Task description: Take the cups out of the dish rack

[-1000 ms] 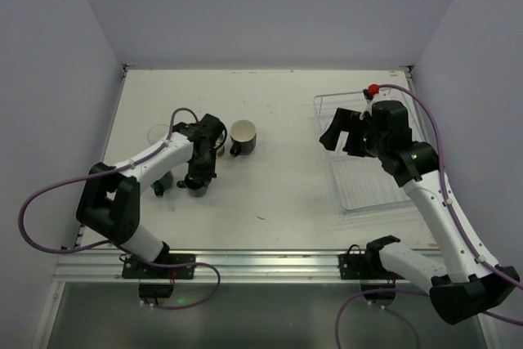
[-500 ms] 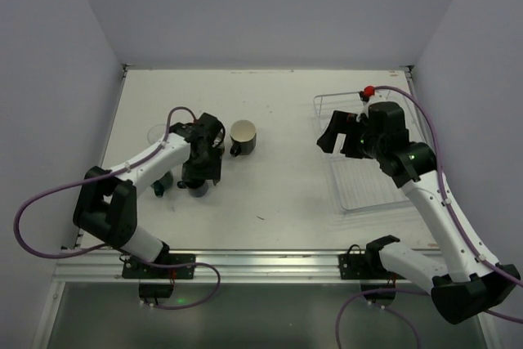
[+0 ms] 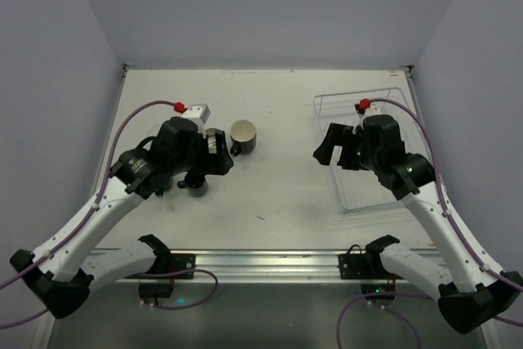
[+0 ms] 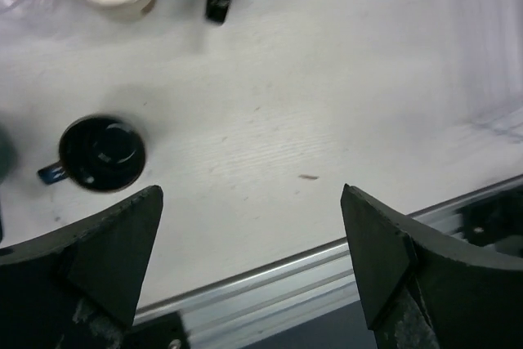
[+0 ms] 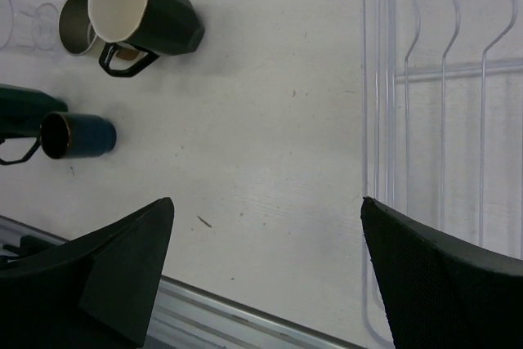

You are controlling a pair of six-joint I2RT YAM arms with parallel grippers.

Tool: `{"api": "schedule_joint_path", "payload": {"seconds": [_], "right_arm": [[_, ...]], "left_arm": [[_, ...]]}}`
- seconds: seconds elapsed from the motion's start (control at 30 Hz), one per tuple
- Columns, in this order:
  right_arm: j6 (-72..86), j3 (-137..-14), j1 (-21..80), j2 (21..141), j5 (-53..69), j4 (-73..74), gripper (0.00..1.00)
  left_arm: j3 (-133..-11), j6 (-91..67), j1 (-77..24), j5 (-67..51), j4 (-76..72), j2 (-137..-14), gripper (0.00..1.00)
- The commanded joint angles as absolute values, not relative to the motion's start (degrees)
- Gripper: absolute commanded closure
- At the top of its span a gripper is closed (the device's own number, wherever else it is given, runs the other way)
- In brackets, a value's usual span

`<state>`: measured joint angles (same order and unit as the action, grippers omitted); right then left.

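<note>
Left claw [image 4: 252, 226] opening above blue cup [image 4: 102, 153]

cups [image 3: 243, 136]: upright, grouped left | dish rack [image 3: 369, 194]: white wire, right, apart

Here's the white table [image 3: 282, 104], matte and a little scuffed. On its right side sits the white wire dish rack with a clear tray base [image 3: 351, 195], flat on the top. Over on the left there's a cluster of cups on the bare surface. A dark mug with a cream inside [image 5: 155, 18] stands just beside a small silvery tumbler [image 5: 73, 26]. Nearer the front edge, a small blue cup [image 5: 82, 135] stands upright, with a dark teal mug [image 5: 29, 102] close by, only partly in view.
</note>
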<state>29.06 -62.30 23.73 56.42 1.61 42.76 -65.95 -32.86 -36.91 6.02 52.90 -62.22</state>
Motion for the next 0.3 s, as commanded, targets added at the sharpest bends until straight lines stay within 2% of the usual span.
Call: {"api": "schedule_joint_path", "payload": {"seconds": [0.0, 0.27], "right_arm": [[33.13, -56.71, 24.17, 50.64, 6.84, 40.18, 0.01], [39.99, -40.61, 24.70, 37.54, 14.68, 31.64, 0.01]], "left_arm": [[-61.29, -36.73, -37.00, -1.13, 42.47, -54.18, 0.05], [-46.78, -41.04, -37.00, -5.08, 25.95, -40.96, 0.02]]}}
